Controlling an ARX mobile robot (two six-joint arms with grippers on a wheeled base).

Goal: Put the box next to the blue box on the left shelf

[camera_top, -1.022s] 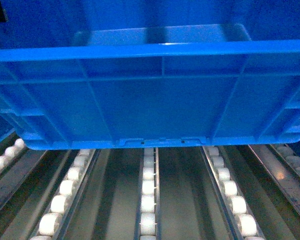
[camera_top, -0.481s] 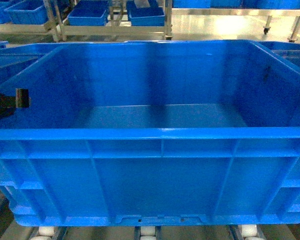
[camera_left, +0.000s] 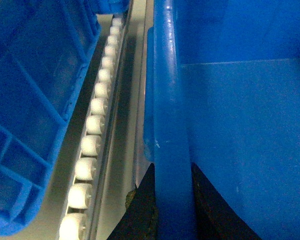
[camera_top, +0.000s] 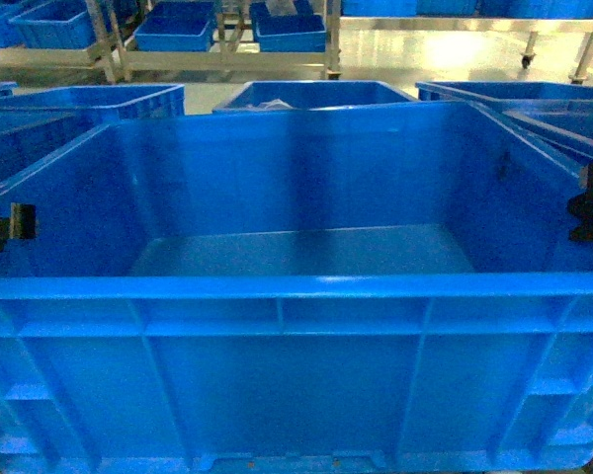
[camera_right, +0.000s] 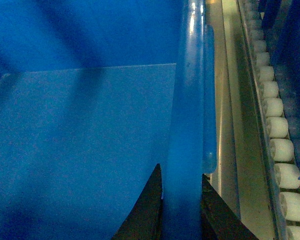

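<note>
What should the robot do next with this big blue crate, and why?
Probably lower it a little further and then let go. Each pincer, left and right, clamps a side rim of the crate, white rollers lie just beside it, and a neighbouring blue box sits alongside.

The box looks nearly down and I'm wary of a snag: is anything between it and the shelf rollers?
Nothing visible. Both wrist views show bare rollers beside the box, held at its rims by the left gripper and right gripper. Its underside is hidden.
</note>
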